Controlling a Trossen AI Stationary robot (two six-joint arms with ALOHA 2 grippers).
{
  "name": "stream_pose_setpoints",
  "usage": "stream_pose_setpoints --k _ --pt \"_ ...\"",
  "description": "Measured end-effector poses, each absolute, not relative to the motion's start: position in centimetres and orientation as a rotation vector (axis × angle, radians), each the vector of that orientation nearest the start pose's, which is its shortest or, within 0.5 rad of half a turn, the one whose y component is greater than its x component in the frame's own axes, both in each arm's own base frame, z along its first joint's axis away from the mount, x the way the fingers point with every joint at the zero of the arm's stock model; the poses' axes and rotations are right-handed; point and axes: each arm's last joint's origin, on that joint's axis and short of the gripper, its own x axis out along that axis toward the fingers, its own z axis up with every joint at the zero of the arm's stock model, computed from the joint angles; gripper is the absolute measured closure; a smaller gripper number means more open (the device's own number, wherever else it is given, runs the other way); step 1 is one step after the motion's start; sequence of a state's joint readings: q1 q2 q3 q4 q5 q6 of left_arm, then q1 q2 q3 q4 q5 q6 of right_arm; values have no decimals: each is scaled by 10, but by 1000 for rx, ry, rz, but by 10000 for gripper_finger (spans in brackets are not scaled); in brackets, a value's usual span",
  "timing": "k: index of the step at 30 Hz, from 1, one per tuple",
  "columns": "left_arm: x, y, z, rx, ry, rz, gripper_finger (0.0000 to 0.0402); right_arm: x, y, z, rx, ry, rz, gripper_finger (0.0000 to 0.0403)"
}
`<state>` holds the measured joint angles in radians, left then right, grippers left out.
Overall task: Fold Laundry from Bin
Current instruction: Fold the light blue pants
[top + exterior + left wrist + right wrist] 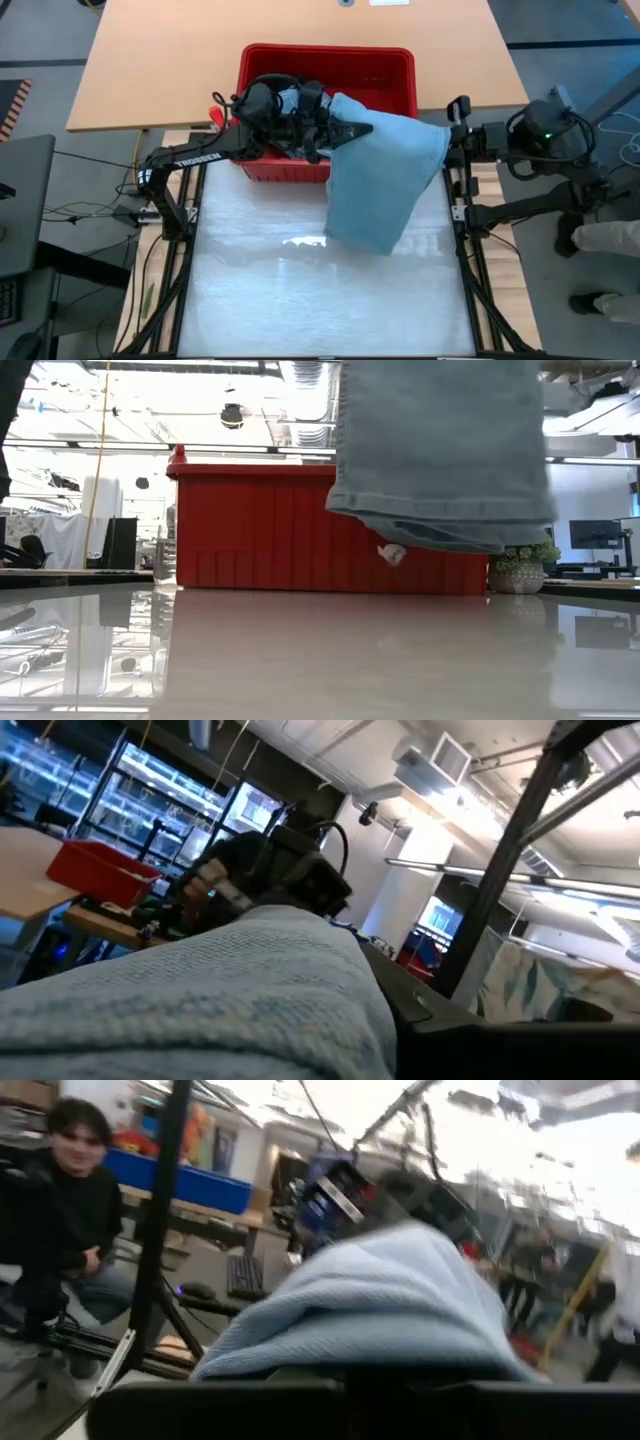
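A light blue-grey garment [385,180] of the laundry hangs spread between my two grippers, above the right part of the red bin [330,60] and the table's far half. My left gripper [365,128] is shut at the garment's upper left end and my right gripper [450,132] is shut at its upper right end. In the low view the garment [440,460] hangs in front of the bin [260,530], its hem clear of the table, with a small white tag [392,553] dangling from it. The cloth covers both pairs of fingers in the wrist views. My left gripper holds the garment's upper left end [372,130], reaching in roughly level from the table's left. The cloth [200,1000] lies bunched over the fingers and hides the contact. The garment hangs below, clear of the table. My right gripper holds the garment's upper right corner [440,135], coming roughly level from the table's right. Folded cloth [380,1310] drapes over the fingers and hides the contact. The top edge sags slightly between the two grippers.
The pale glossy table top [300,290] lies bare in front of the bin. A wooden table [160,70] stands behind it. A person [610,240] stands past the right arm, another person [70,1190] sits beyond the table, and a small potted plant [520,570] stands at the far right.
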<state>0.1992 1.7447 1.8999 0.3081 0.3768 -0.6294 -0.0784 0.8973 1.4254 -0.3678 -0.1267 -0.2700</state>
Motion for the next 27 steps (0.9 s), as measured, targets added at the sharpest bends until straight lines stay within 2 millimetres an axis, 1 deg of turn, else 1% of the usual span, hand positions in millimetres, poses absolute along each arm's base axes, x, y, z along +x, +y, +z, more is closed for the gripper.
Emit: stream_pose_setpoints --k 4,6,9,13,17,20,25,27 --pt "375 60 506 -416 -384 -306 401 129 -8 491 -206 -53 8 336" --pt "371 59 508 -385 -369 -295 401 124 -7 490 -176 10 14 317" --pt "365 58 510 -345 -352 -272 401 122 -7 488 -138 113 12 282" --pt "361 55 514 -274 -362 -246 401 118 -7 492 -30 229 2 226" --pt "358 51 517 -213 -379 -223 401 111 -6 502 85 351 -7 175" --pt "357 51 517 -191 -371 -216 401 103 -5 514 143 416 -7 149" --pt "355 51 517 -136 -359 -199 401 82 -1 538 237 474 63 138" --pt "355 50 516 -120 -346 -197 401 75 0 547 263 460 75 138"
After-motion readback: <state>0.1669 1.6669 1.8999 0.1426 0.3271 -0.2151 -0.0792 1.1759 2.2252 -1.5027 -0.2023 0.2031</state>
